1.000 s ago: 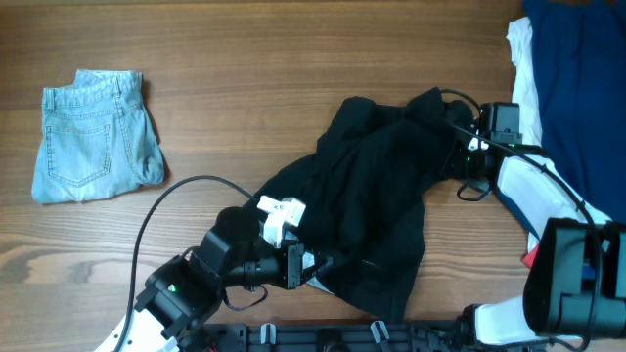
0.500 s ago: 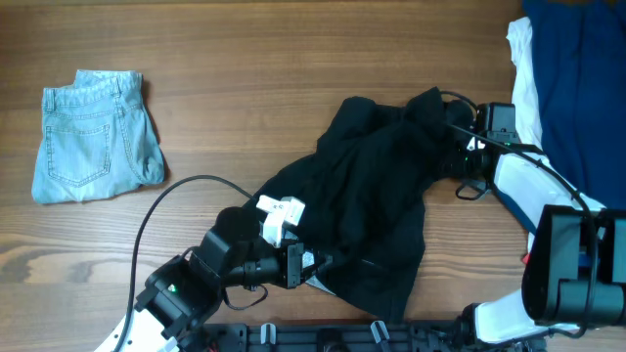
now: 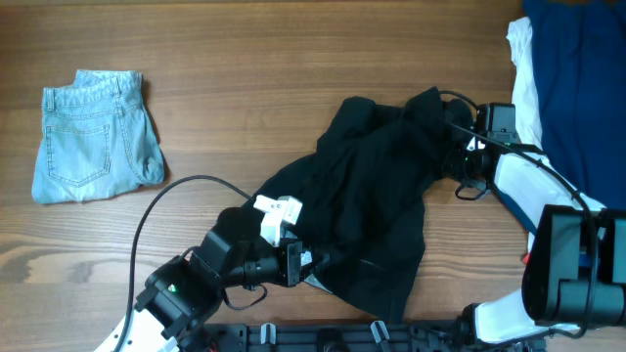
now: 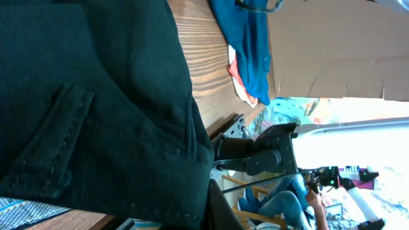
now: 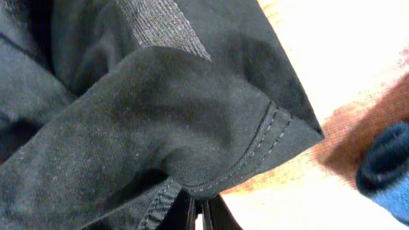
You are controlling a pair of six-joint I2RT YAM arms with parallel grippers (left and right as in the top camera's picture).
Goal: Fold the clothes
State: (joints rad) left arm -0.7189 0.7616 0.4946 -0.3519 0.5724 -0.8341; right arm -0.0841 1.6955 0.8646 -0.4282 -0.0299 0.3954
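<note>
A wooden surface (image 3: 245,59) carries crumpled plain black fabric shorts (image 3: 377,196) right of centre near its front edge, with the left pincer (image 3: 311,262) and right pincer (image 3: 458,161) each pinching the cloth's edge.

Left arm (image 3: 210,262) was black, white wrist block (image 3: 278,217), looping black cable (image 3: 201,178), right arm (image 3: 523,191) had white shells, black joints, dark-fingered right gripper (image 5: 203,215)
</note>
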